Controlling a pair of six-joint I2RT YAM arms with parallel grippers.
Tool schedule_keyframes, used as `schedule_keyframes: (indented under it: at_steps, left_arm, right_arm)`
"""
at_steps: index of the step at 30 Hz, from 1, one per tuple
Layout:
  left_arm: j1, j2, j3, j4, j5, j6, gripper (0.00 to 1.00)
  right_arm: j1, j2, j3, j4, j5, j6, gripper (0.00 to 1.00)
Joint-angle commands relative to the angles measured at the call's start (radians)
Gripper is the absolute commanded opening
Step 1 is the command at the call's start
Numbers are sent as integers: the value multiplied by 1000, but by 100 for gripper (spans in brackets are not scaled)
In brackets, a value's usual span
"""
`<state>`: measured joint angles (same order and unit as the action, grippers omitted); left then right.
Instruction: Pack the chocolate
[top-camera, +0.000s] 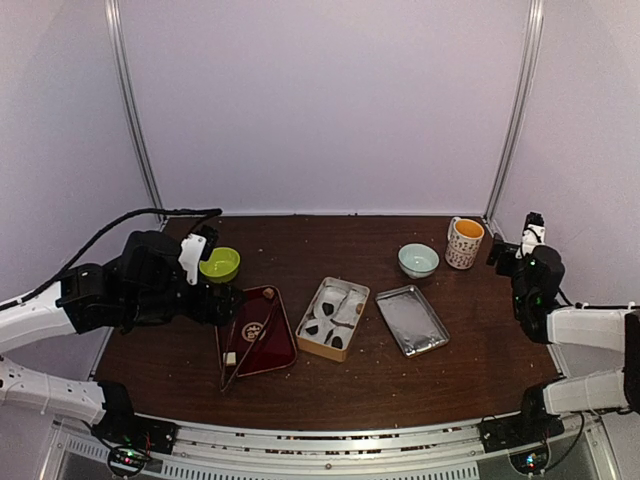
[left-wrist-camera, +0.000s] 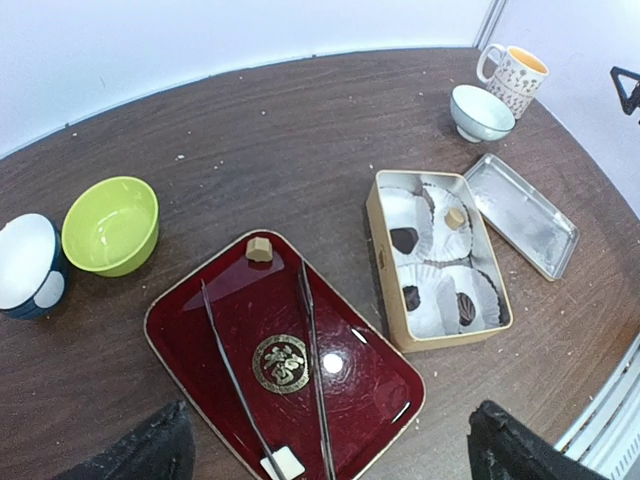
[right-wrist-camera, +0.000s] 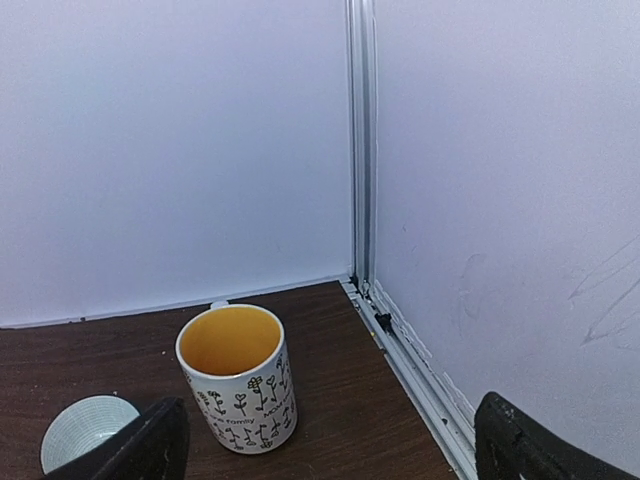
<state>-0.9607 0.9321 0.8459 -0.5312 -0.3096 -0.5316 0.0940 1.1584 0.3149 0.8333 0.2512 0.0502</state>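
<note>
Overhead, the left pincer (top-camera: 228, 302) hangs over the left edge of a red tray (top-camera: 270, 345). Its fingers are spread wide with nothing between them. Just right of the tray sits a tan box (top-camera: 312, 306). The chocolate (top-camera: 328, 308) lies inside it in white paper cups. The right pincer (top-camera: 528, 228) is far off, near a mug (top-camera: 464, 243).

From the left wrist, three dark lumps of chocolate (left-wrist-camera: 404, 239) rest in the box, and long metal tongs (left-wrist-camera: 312, 350) lie on the tray.

From the right wrist, the right pincer's fingers (right-wrist-camera: 150, 445) stand wide apart and hold nothing. The mug stands close by on the table (right-wrist-camera: 330, 400).
</note>
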Motion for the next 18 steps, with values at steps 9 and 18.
schedule_keyframes:
  at_steps: [9,18]
  left_arm:
    - [13,109,42,98,55,17,97]
    - [17,250,103,127,94,2,93]
  right_arm:
    - [3,-232,178,-699,42,341,100]
    - [109,-269,229,-936,-324,317,100]
